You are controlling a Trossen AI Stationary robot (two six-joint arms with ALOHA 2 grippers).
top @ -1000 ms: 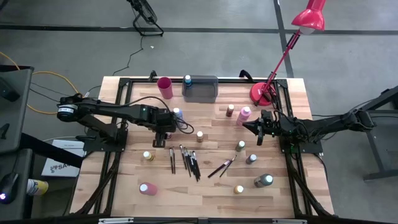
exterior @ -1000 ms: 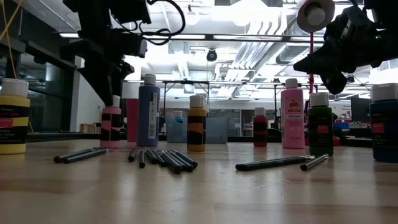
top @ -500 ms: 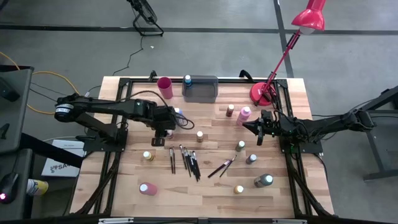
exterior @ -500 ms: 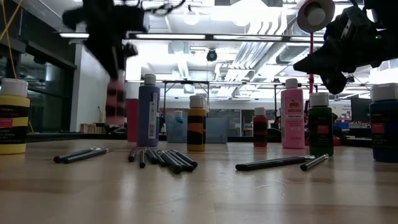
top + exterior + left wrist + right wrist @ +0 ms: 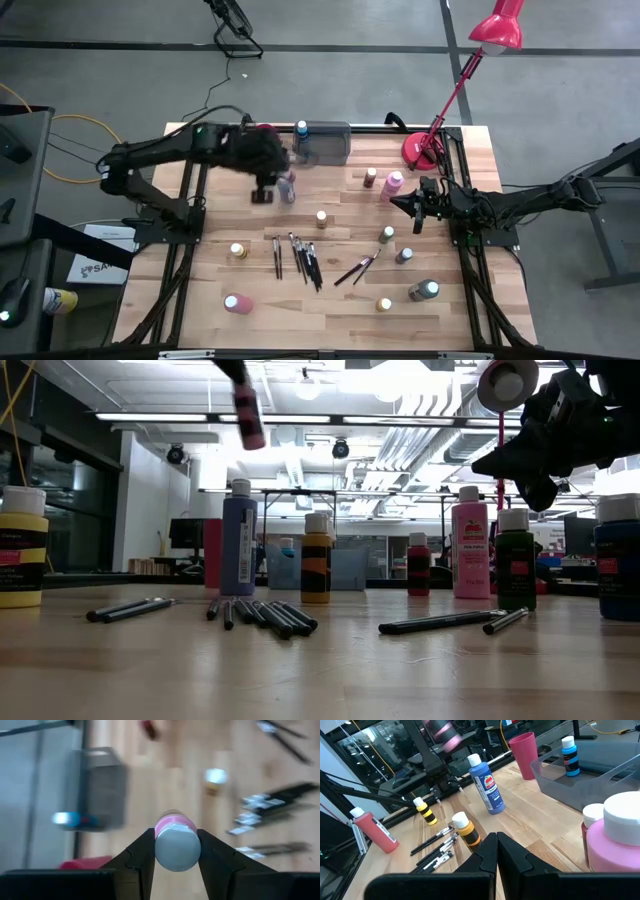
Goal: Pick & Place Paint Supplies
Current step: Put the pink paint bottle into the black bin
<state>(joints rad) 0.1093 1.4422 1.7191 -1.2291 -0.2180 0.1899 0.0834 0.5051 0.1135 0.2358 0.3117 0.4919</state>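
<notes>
We see the left tool (image 5: 174, 851) pinching a pink bottle (image 5: 173, 837) aloft, near the grey tray (image 5: 322, 143) at twelve o'clock, where one blue bottle (image 5: 302, 129) already stands (brushes (image 5: 300, 256) and most bottles remain on the counter (image 5: 330, 310)). The right tool (image 5: 496, 851), pressed together, waits at three o'clock.

Pink bottle (image 5: 173, 836) with pale cap; red cup (image 5: 525, 754); grey tray (image 5: 322, 142).

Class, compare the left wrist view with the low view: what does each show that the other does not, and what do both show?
Only the left wrist view shows the left gripper shut on the pink bottle, beside the grey tray.

Only the low view shows the tall blue bottle and the green bottle standing on the table.

Both show the pink bottle lifted and paintbrushes lying on the wood.
</notes>
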